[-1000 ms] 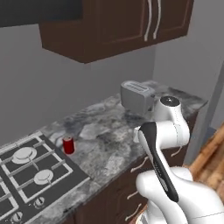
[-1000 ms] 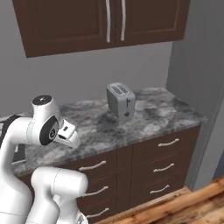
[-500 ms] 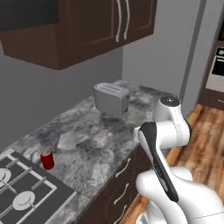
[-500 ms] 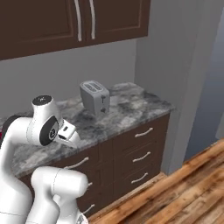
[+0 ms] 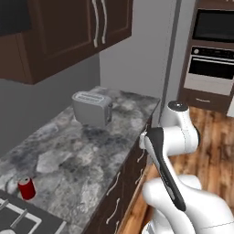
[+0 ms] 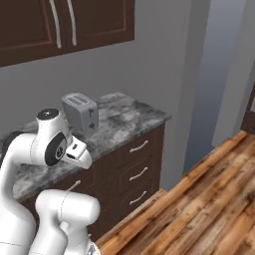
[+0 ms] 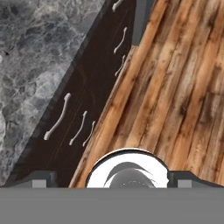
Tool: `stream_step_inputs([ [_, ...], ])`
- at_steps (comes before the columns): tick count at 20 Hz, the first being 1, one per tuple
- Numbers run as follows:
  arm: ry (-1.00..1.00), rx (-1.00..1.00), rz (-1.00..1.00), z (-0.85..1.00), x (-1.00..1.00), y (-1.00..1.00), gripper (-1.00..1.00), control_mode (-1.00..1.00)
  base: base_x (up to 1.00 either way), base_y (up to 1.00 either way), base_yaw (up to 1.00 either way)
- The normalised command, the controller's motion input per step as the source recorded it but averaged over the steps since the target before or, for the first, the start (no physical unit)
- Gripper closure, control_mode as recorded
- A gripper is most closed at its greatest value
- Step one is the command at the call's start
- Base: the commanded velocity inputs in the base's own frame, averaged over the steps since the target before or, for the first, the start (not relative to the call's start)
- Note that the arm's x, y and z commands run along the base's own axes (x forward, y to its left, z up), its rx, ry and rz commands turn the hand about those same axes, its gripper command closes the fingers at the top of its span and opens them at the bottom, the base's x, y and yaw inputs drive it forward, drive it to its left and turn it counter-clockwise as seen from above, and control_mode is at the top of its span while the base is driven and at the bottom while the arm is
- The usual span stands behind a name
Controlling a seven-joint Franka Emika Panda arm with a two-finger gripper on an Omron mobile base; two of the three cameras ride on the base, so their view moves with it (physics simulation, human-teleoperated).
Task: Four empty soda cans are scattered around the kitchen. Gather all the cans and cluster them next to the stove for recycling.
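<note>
Gripper (image 7: 111,177): jaws spread wide, nothing between them; the two dark finger tips (image 7: 39,177) sit far apart at the bottom of the hand view, pointing down over the floor beside the cabinet fronts.
Arm (image 5: 171,137): white, folded close over the base, out in front of the counter edge.
Floor (image 7: 175,87): wood planks, brown and orange, running along the foot of the cabinets.
Drawers (image 6: 137,164): dark brown fronts under the counter, each with a pale curved handle (image 7: 57,118).
Stove (image 5: 23,219): black corner with thin grates, at the near left of the left base view, set into the counter.
Soda can (image 5: 26,188): red with silvery top, upright on the counter, just beside the stove's far edge.
Counter (image 5: 96,151): grey mottled stone, stretching from the stove away to the far end.
Toaster (image 5: 93,108): silver, two slots, standing toward the far end of the counter, well apart from the can.
Wall cabinets (image 5: 77,32): dark wood, pale handles, above the counter.
Oven (image 5: 212,50): built into a tall dark unit, far right.
</note>
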Motion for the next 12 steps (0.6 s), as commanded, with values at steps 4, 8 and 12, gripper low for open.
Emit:
stream_step_inputs([
  [4, 0.00, 0.00, 0.00, 0.00, 0.00, 0.00, -1.00, 1.00, 0.51, -0.32, -0.19],
  [8, 0.00, 0.00, 0.00, 0.00, 0.00, 0.00, -1.00, 1.00, 0.21, -0.66, -0.15],
  [12, 0.00, 0.00, 0.00, 0.00, 0.00, 0.00, -1.00, 1.00, 0.12, -0.57, -0.21],
])
